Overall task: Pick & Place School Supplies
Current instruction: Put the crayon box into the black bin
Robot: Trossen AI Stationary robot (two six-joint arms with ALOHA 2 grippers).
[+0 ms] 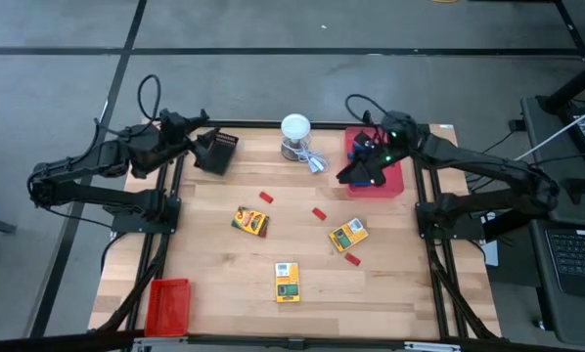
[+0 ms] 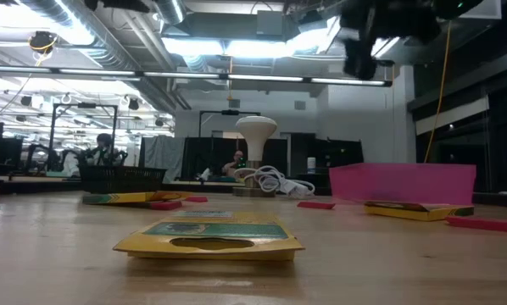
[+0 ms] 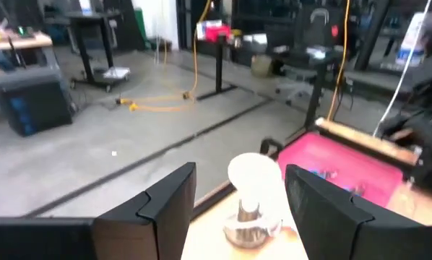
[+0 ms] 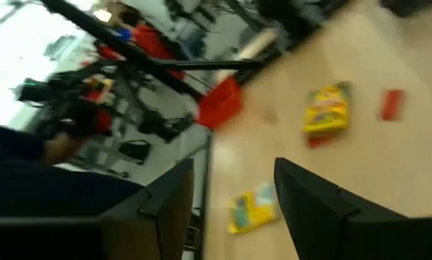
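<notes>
Right tool (image 1: 356, 178) open, empty; high and left wrist views show pliers (image 1: 362, 143).

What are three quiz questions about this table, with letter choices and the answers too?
1. Where is the right gripper?
A. over the pink-red tray
B. over the near red tray
C. on the floor

2. How many crayon boxes lie on the table?
A. one
B. three
C. six

3. How are the left gripper's fingers?
A. shut
B. open
C. holding a box

Answers: 1 A, the high view shows it above that tray. 2 B, boxes at and. 3 B, a wide empty gap shows.
</notes>
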